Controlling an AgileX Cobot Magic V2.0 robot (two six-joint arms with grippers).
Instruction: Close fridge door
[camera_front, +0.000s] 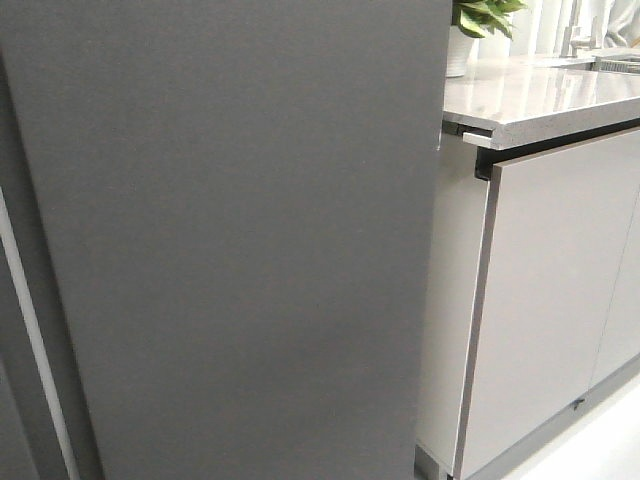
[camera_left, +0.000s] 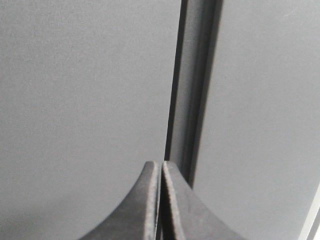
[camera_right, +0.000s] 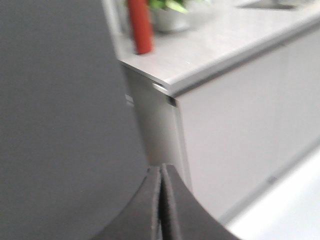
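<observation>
From my seat the fridge door (camera_front: 230, 240) fills most of the front view, its matte dark grey outer face toward me and its right edge just beside the pale cabinet (camera_front: 555, 300) under the countertop (camera_front: 540, 100). Both claws are pinched together with nothing between the fingers: the left gripper (camera_left: 161, 167) sits at the seam between the door (camera_left: 85, 100) and the neighbouring dark panel (camera_left: 260, 110), the right gripper (camera_right: 161, 170) by the door's other edge (camera_right: 60, 115). I judge the door nearly home (I can't confirm it has sealed). My worry is the left fingertips slipping into that seam under a push, or the right arm clipping the cabinet (camera_right: 240, 135) corner, since that view is blurred
</observation>
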